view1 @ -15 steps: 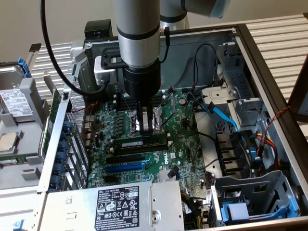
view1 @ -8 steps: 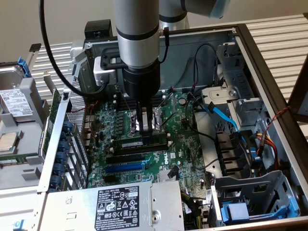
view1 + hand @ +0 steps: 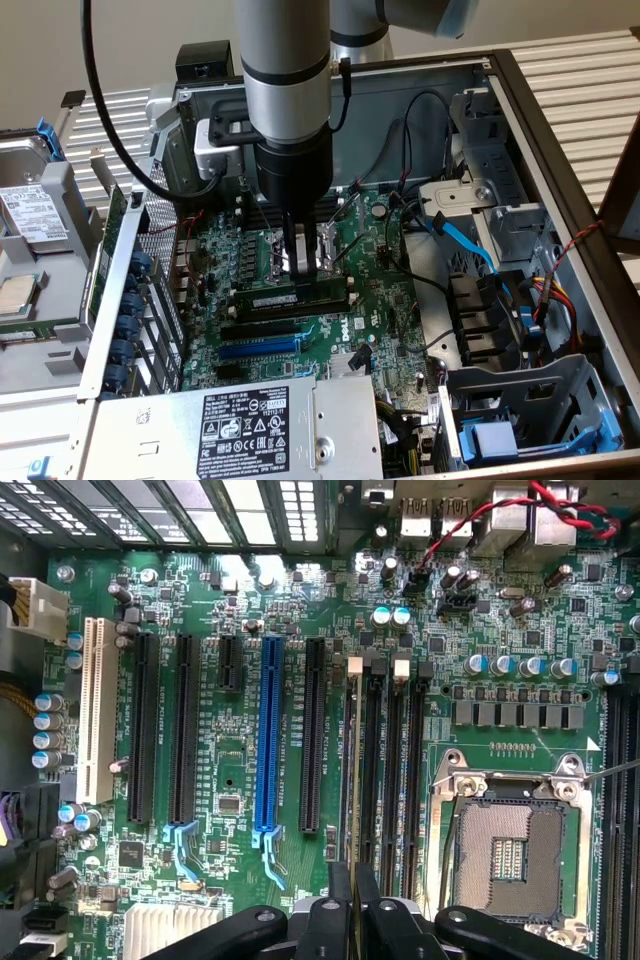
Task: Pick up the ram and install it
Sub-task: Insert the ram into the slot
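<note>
Tool [image 3: 300, 268] closed on the ram [image 3: 272, 298], gripping its upper edge mid-length; ram stands on edge along the black memory slots [image 3: 385, 770], beside the processor socket [image 3: 508, 855]; seating indeterminate

Slatted white desk [image 3: 590, 60] carries open computer case [image 3: 522, 130]; parts tray [image 3: 30, 230] just beside, exterior view's left.

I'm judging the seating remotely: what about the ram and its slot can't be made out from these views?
- Exterior view: lower edge of the ram sits behind the slot wall, so insertion depth is hidden.
- Exterior view: the end effector covers the ram's top middle.
- Exterior view: print on the label is too small.
- Wrist view: the ram is edge-on; its faces are unseen.
</note>
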`<action>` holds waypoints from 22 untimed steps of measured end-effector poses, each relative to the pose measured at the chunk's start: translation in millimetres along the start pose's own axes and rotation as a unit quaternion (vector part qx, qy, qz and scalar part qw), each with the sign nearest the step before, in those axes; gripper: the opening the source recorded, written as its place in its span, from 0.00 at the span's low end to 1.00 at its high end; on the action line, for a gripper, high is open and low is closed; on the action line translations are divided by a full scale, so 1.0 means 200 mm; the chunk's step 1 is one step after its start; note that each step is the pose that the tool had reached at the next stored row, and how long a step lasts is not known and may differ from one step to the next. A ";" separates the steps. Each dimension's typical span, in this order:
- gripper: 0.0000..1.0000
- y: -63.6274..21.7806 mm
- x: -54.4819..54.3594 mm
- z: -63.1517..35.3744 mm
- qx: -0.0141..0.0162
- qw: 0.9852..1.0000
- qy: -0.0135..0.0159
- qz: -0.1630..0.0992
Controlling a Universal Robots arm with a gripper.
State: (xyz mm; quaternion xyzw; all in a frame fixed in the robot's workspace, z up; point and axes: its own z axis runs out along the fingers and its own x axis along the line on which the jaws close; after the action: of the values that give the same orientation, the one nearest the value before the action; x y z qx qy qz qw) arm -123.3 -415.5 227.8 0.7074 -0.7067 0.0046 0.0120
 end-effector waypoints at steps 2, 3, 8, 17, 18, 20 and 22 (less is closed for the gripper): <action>0.13 0.000 0.00 0.001 0.000 1.000 0.000 0.000; 0.13 0.000 0.00 0.001 0.000 1.000 0.000 0.000; 0.13 0.000 0.00 0.003 0.001 1.000 0.000 0.000; 0.13 0.000 0.00 0.008 0.001 1.000 0.000 0.000; 0.13 0.000 0.00 0.008 0.001 1.000 0.000 0.000; 0.13 0.000 0.00 0.008 0.001 1.000 0.000 0.000; 0.15 0.000 0.00 0.008 0.002 1.000 0.000 0.000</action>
State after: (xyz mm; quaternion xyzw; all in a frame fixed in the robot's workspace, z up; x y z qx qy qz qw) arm -123.3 -415.4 226.1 0.7074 -0.7067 0.0058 0.0108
